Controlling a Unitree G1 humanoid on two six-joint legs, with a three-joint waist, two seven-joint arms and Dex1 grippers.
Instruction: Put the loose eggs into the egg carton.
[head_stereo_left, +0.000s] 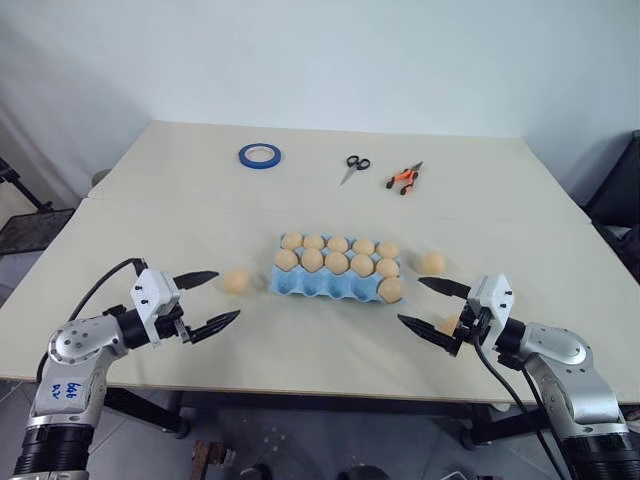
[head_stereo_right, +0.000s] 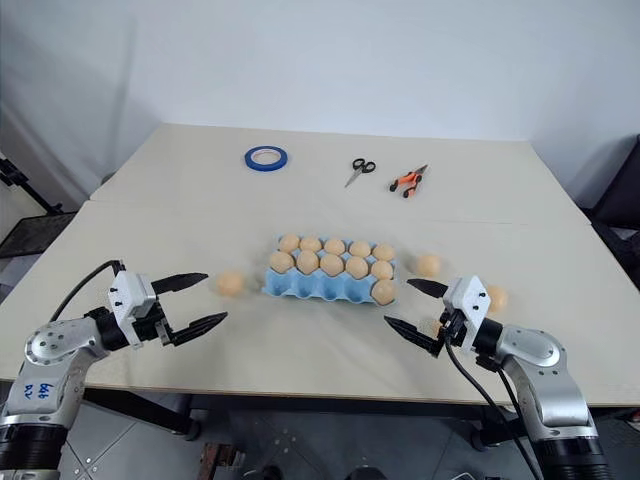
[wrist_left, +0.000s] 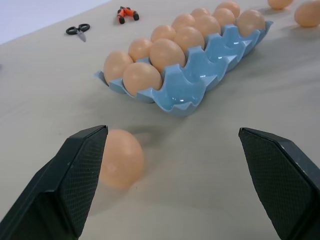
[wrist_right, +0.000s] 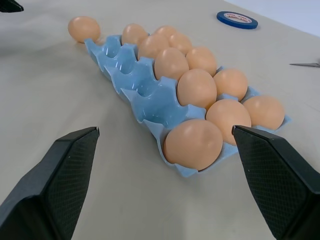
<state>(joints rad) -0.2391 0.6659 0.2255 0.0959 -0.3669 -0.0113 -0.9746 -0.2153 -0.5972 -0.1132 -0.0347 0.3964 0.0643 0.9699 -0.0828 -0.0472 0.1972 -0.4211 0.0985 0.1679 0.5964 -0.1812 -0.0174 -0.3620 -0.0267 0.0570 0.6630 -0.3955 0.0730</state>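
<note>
Light blue moulded egg carton (head_stereo_left: 335, 281) sits mid-table; pale tan loose eggs (head_stereo_left: 235, 281) lie at nine and three o'clock; left gripper (head_stereo_left: 206, 302) and right gripper (head_stereo_left: 430, 306) gape wide, empty.

Even, soft daylight fills the scene, and the head views are bright and sharp across the whole frame. The pale table (head_stereo_left: 200, 200) reflects light without hard glare, and the wall in the upper part of the frame fades from white to a cool grey. Shadows are faint and short: a soft one lies beside the egg carton (wrist_left: 200, 65) and under the nearest loose egg (wrist_left: 117, 157). In the wrist views the black fingers (wrist_left: 70, 185) at the bottom of the frame are slightly soft, and glossy highlights sit in the carton's empty cups.
</note>
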